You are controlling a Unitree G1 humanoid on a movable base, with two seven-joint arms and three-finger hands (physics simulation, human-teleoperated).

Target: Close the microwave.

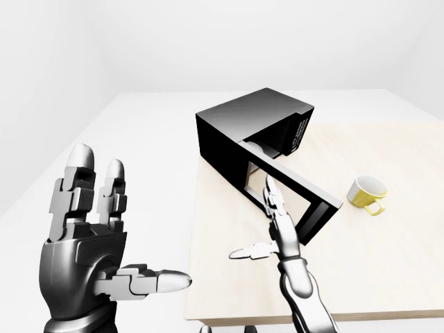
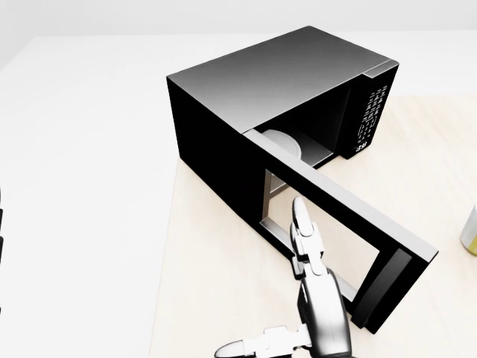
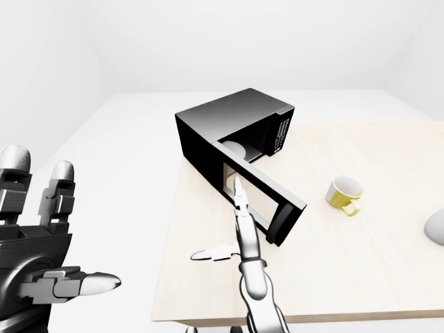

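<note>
The approach to the door is being made: the microwave (image 2: 283, 97) is standing toward 12 o'clock on the table (image 1: 388, 277), its door (image 2: 343, 239) swung wide toward 4 o'clock in the head view. The right hand (image 2: 309, 253) is being held with fingers straight and thumb spread, nothing gripped, its fingertips overlapping the door's outer face; whether contact is being made cannot be told. The left hand (image 1: 90, 243) is being held raised and spread wide, empty, well apart at 8 o'clock in the left-eye view. By judgement, the next move is calling for a flat push on the door's outer face, sweeping it toward the cavity until it latches. The latch and hinge are hidden, and only part of the turntable (image 2: 287, 143) is showing. A cup (image 1: 366, 194) is standing at 3 o'clock, cut off in the head view.
</note>
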